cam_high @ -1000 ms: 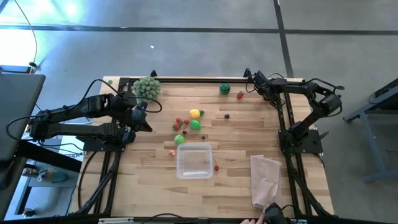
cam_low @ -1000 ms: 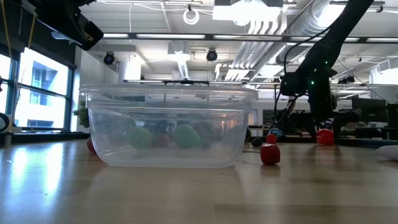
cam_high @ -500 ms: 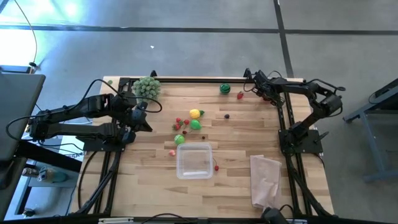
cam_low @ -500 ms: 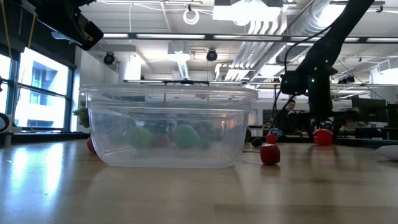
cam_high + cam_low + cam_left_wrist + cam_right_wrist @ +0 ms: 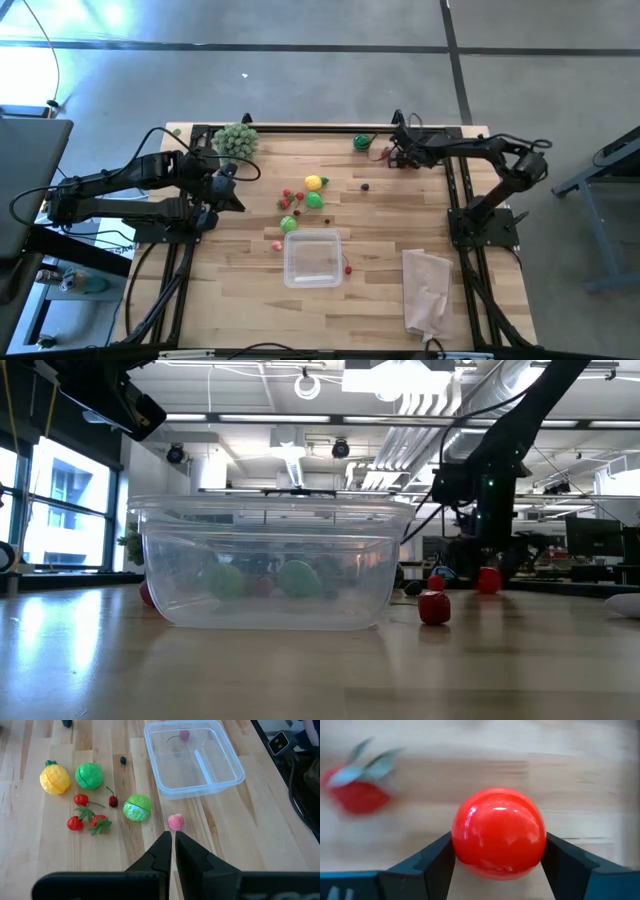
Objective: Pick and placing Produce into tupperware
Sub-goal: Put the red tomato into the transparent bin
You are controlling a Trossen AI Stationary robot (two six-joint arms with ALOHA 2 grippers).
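Two arms flank the wooden table in the high view. The left gripper hangs over the left part of the board with its fingers pressed together on nothing, near a grey-green bushy ball at the far edge. The right gripper reaches to the far edge, just beside a striped green ball. The tupperware sits near the middle toward the near side, upright and open-topped, its sides running square with the table edges; nothing shows inside it. Most of the produce clusters just beyond it: a yellow fruit, green pieces and small red ones. A pale bag lies to the right, its long axis running near to far.

From table height in the low view, the tupperware stands level, a small red piece just beside it, and the right gripper clasps a red ball right at the tabletop, whether touching it I cannot tell.

Seen from the left wrist, the closed fingers point toward a pink piece and the container.

At the right wrist, the fingers grip the round red ball on both sides; a leafy red piece lies blurred nearby.
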